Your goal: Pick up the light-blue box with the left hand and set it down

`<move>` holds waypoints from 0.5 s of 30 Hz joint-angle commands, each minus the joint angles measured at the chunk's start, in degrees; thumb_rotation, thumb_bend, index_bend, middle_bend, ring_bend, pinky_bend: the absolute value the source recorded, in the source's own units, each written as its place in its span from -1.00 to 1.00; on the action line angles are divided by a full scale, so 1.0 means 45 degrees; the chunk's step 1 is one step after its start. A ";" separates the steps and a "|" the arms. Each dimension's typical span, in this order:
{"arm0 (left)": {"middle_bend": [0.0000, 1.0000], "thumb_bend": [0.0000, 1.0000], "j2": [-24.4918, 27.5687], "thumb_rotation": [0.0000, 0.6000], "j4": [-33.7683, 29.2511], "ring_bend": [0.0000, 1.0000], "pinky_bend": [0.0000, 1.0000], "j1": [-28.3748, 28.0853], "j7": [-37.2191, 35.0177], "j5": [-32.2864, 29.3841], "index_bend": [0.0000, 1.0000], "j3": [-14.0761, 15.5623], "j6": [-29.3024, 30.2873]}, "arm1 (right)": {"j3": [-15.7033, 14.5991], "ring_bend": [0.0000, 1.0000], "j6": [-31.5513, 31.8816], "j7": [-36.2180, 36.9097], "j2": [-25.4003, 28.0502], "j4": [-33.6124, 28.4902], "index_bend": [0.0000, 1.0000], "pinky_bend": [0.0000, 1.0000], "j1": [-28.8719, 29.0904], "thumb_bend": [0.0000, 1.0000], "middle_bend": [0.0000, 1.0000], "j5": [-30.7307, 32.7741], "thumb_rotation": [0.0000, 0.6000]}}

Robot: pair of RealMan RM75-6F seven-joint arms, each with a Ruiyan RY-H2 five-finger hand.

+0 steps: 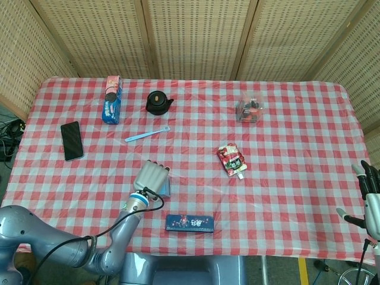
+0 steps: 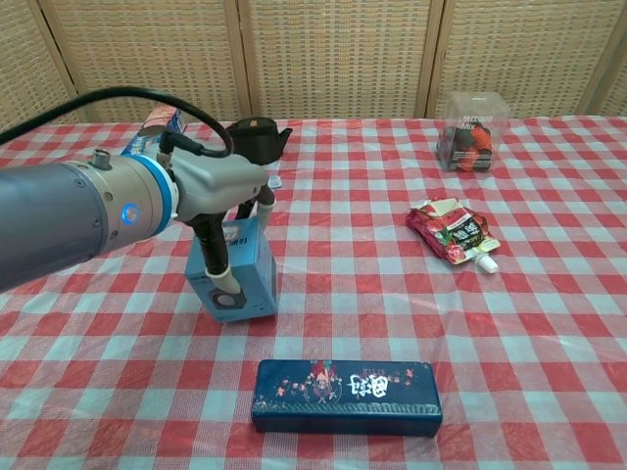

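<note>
left hand (image 2: 223, 211) wraps the light-blue box (image 2: 245, 269) from above, thumb down its front, fingers behind | box tilted, at the near left of the desk (image 2: 392, 294) | right hand (image 1: 369, 196) open, off the desk's right edge

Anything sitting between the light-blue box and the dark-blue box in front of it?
No. In the chest view only bare checked tablecloth separates the light-blue box, gripped by the left hand, from the dark-blue box.

Three boxes (image 1: 111, 100) (image 1: 164, 189) (image 1: 190, 223), one teapot (image 1: 158, 103), phone (image 1: 72, 141), pouch (image 1: 231, 160), toothbrush (image 1: 146, 133), clear tub (image 1: 249, 110).
</note>
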 commanded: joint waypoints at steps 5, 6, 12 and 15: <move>-0.09 -1.00 0.1468 1.00 0.0881 -0.11 -0.13 0.2257 -0.7518 0.4441 0.00 -0.0692 -0.2860 | -0.0020 -1.00 -0.0008 -0.0036 -0.0006 -0.0015 -1.00 -1.00 0.0005 -1.00 -1.00 -0.0030 1.00; -0.09 -1.00 0.1488 1.00 0.1057 -0.11 -0.13 0.2502 -0.8456 0.4818 0.00 -0.0798 -0.3097 | -0.0024 -1.00 -0.0012 -0.0048 -0.0009 -0.0019 -1.00 -1.00 0.0006 -1.00 -1.00 -0.0032 1.00; -0.09 -1.00 0.0463 1.00 0.4828 -0.11 -0.13 0.4264 -1.6456 0.9645 0.01 -0.0663 -0.3938 | -0.0050 -1.00 -0.0041 -0.0207 -0.0063 -0.0053 -1.00 -1.00 0.0019 -1.00 -1.00 -0.0034 1.00; -0.09 -1.00 -0.0173 1.00 0.6204 -0.11 -0.13 0.4532 -1.8695 1.0589 0.01 -0.0504 -0.3990 | -0.0048 -1.00 -0.0069 -0.0234 -0.0076 -0.0052 -1.00 -1.00 0.0032 -1.00 -1.00 -0.0012 1.00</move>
